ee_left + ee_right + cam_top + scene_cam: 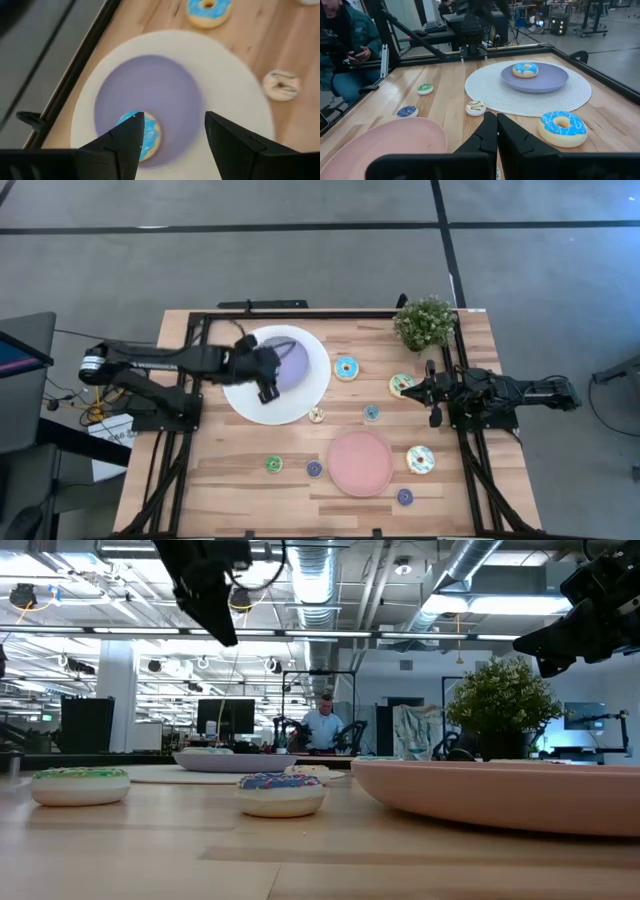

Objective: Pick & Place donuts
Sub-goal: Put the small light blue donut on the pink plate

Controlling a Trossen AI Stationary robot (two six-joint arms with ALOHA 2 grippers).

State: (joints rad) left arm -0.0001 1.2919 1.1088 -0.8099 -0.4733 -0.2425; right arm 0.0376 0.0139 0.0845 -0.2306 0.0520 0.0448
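Observation:
My left gripper [267,383] [172,117] hangs open above the lilac plate [150,90], which sits on a round white mat [300,405]. A blue donut [150,135] lies on that plate, partly hidden by one finger. In the low view this gripper [212,600] is well above the table. A second blue donut [346,367] [562,127] lies on the wood beside the mat. My right gripper [412,392] [496,132] is shut at the table's right side, raised, near an orange-and-green donut [402,385]. Mini donuts [316,415] [371,412] [273,464] lie scattered.
A pink plate [360,462] [500,790] lies near the front edge, with a cream donut [420,459] and purple minis [314,469] [404,496] around it. A potted plant [425,322] stands at the far right corner. A seated person [342,45] shows beyond the table.

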